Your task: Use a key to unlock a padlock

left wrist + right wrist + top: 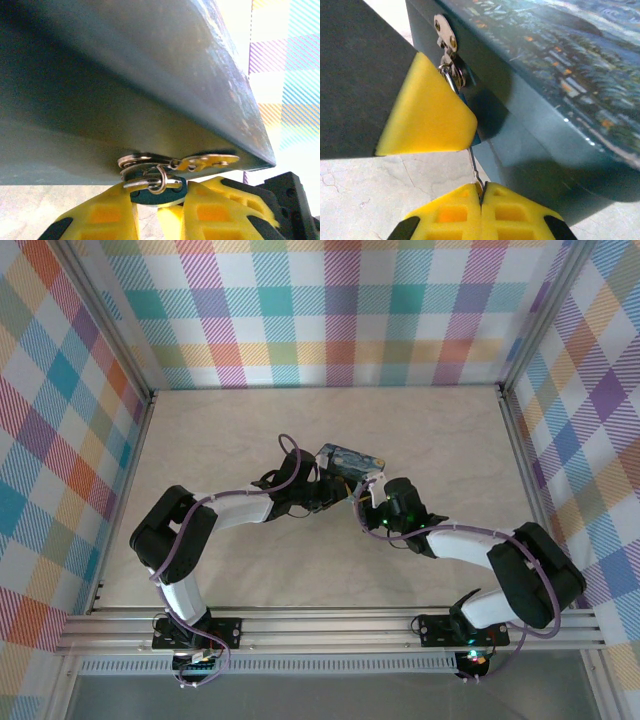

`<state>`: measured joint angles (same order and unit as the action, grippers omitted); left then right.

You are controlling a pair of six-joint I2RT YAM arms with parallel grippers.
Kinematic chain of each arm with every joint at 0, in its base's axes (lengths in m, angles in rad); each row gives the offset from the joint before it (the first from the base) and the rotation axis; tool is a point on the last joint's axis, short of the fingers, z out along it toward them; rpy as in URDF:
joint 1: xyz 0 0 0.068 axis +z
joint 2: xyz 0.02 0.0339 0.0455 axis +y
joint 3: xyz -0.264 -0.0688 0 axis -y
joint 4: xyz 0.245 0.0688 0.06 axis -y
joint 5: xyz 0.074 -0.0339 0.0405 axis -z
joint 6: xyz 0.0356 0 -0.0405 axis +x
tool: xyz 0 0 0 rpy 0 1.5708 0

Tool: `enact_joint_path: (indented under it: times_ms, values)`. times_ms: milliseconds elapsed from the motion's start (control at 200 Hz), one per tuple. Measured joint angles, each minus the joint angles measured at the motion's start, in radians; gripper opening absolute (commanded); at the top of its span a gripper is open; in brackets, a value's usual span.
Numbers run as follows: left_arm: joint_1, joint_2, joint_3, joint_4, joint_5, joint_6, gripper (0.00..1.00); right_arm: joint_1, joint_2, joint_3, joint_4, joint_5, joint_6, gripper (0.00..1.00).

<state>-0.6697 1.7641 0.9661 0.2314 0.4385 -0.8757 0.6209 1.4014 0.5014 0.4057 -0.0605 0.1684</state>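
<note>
Beige table (440, 440) bears dark-blue painted box (350, 458) at centre. Left gripper (160, 196) clamped on padlock (150, 198); blue body hangs at box's front hasp (200, 161). Right gripper (481, 192) pinched tight on key (474, 165); thin shaft reaches up toward padlock, just beside left gripper's finger.

No text, label, brand, number or sign can be read on any surface. The lid of the box (560, 65) carries a painted night-scene print, with no lettering legible. The body of the padlock (159, 196) is largely hidden between yellow fingers, and no marking can be made out on its visible part.
</note>
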Motion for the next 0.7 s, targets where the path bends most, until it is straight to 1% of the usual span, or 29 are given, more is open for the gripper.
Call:
enact_joint_path:
  times_ms: [435, 700]
  values:
    - [0.000, 0.000, 0.002, 0.006, 0.009, -0.001, 0.17, 0.000, -0.018, -0.001, -0.010, 0.008, 0.003, 0.00]
    - [0.000, 0.000, 0.002, 0.006, 0.006, -0.015, 0.17, 0.000, 0.010, -0.001, 0.028, 0.013, 0.002, 0.00]
